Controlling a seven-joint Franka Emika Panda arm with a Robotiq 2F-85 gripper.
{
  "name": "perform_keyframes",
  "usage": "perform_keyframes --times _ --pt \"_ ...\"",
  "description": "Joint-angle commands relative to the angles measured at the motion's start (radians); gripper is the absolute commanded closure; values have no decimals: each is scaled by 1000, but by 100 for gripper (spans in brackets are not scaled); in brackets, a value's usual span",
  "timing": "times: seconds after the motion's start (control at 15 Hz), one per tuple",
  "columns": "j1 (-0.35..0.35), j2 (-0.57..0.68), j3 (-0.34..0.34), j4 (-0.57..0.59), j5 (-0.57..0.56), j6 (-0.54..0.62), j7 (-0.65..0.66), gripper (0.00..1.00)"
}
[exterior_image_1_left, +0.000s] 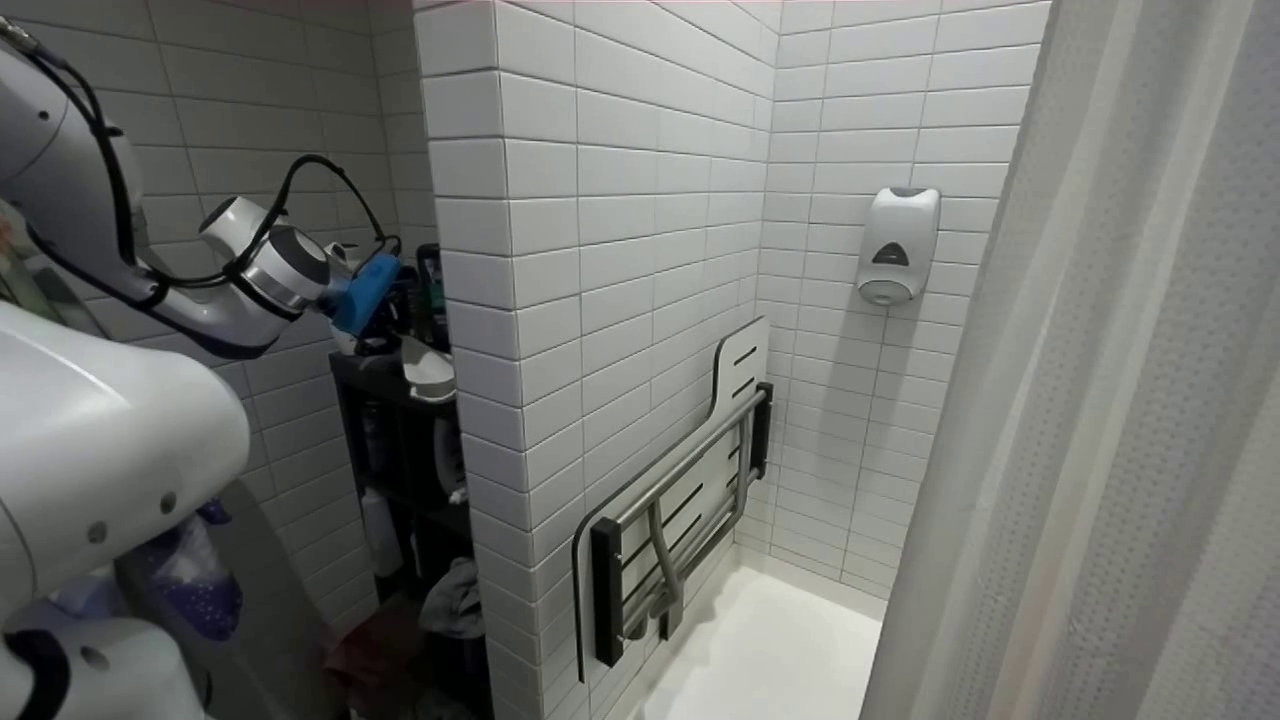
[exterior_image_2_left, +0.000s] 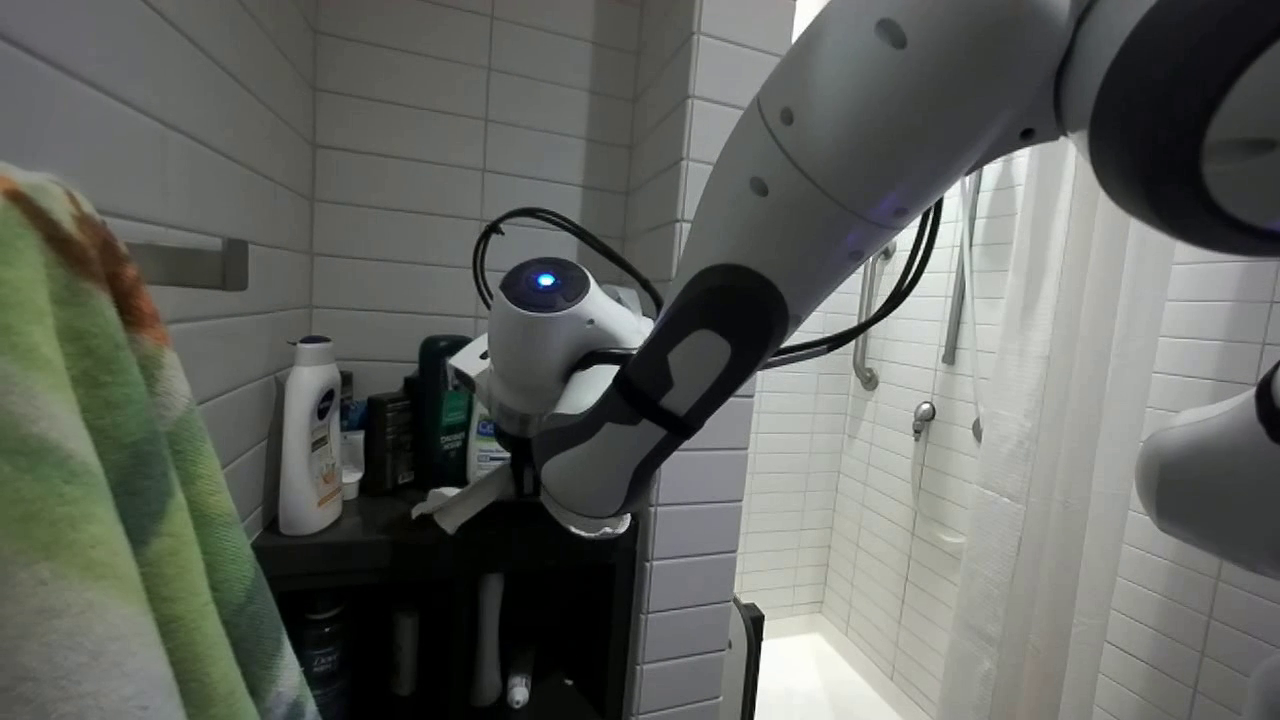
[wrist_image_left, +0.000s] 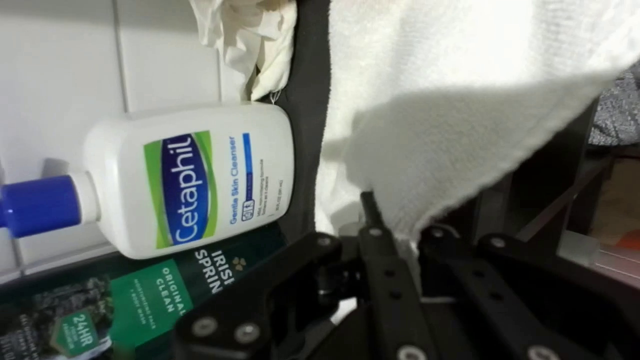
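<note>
My gripper (wrist_image_left: 395, 215) is black, and its fingers are drawn close together on a white towel (wrist_image_left: 450, 115). The towel's narrow, bunched end runs between them; one fingertip shows against the towel, the other is hidden. In an exterior view, the gripper (exterior_image_2_left: 525, 470) is low over the black shelf's top (exterior_image_2_left: 390, 530), partly behind the arm, with white cloth (exterior_image_2_left: 470, 500) beside it. In the wrist view, a white Cetaphil bottle (wrist_image_left: 250, 175) with a blue cap and a dark green Irish Spring bottle (wrist_image_left: 150, 300) stand beside the gripper. A crumpled cream cloth (wrist_image_left: 270, 50) lies near the wall.
A white lotion bottle (exterior_image_2_left: 312, 440) and dark bottles (exterior_image_2_left: 388, 440) stand on the shelf. A tiled wall corner (exterior_image_1_left: 480, 300) is close beside it. A folded shower seat (exterior_image_1_left: 680, 500), soap dispenser (exterior_image_1_left: 900, 245), curtain (exterior_image_1_left: 1100, 400) and colourful towel (exterior_image_2_left: 100, 450) are around.
</note>
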Motion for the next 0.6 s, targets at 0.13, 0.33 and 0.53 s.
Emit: perform_keyframes --times 0.13,0.33,0.53 --pt "130 118 -127 -122 -88 52 20 98" --pt "207 161 -204 -174 -128 86 28 98" --pt "292 216 -291 -237 -165 116 31 98"
